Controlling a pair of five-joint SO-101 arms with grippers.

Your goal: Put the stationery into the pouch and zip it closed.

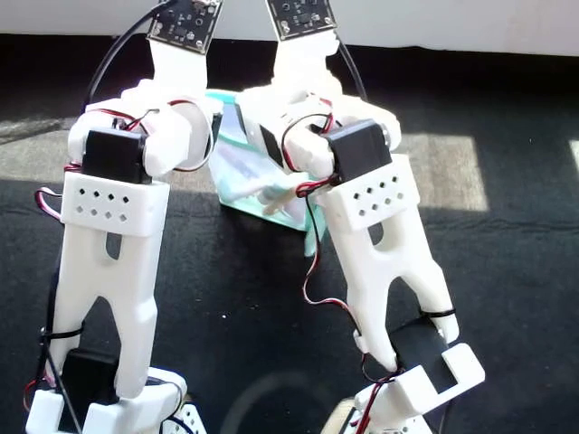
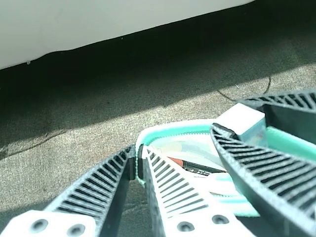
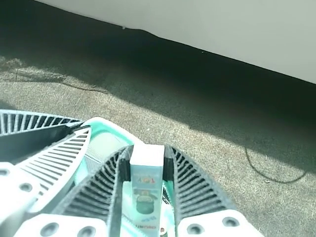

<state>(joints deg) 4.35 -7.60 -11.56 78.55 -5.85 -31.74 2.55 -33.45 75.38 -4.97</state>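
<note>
Table [image 1: 507, 271]: dark grey felt-like cover, sunlit in patches. A teal-rimmed pouch [image 2: 173, 132] rests on it, directly under the left gripper [image 2: 138, 160] and right gripper [image 3: 146, 158]. A thin dark strand [image 3: 253, 165] lies beyond the right gripper.

Left pincer [image 2: 138, 159], right pincer [image 3: 146, 152], box [image 3: 146, 187] at pouch [image 2: 173, 131] mouth

Teal pouch [image 1: 242, 176] between two white arms [image 1: 109, 244] — dark, partly sunlit table [image 1: 507, 298] beneath.

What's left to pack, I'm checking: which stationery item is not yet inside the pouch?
The white box, between the jaws of the right gripper above the pouch; the red-and-black pen lies inside.
</note>
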